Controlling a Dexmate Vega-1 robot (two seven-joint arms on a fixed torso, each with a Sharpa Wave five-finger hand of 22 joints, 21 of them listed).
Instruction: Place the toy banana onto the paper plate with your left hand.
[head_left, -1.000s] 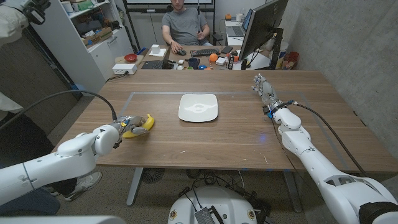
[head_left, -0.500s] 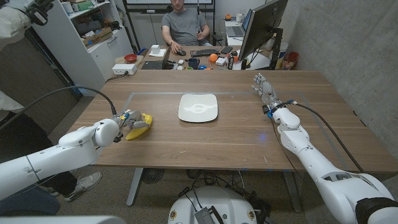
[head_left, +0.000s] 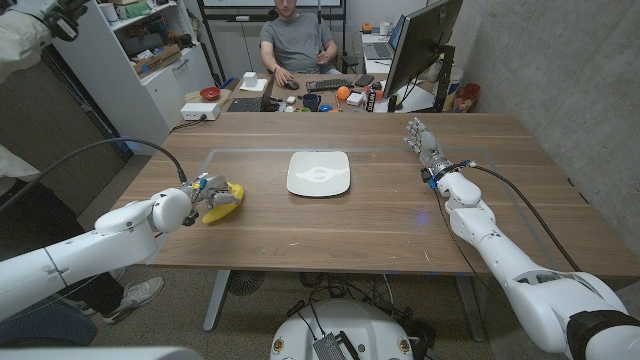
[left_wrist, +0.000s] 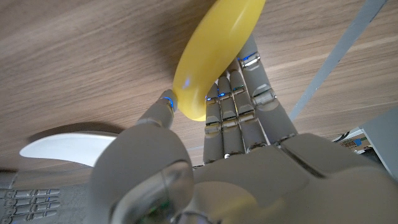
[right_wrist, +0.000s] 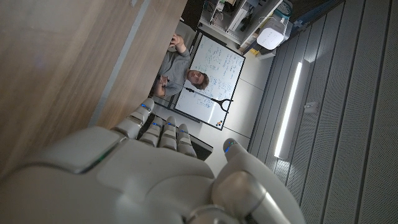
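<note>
Left hand (head_left: 203, 196) grips toy banana (head_left: 222, 201) at bench's (head_left: 380, 225) left side, low over wood. Grasp looks done; lift, carry to plate and release remain. Paper plate (head_left: 320, 172) sits mid-bench, bare, well apart from banana, path unobstructed. Right hand (head_left: 423, 143) at far right, fingers apart, holding nothing. Person (head_left: 297, 42) seated behind.
</note>
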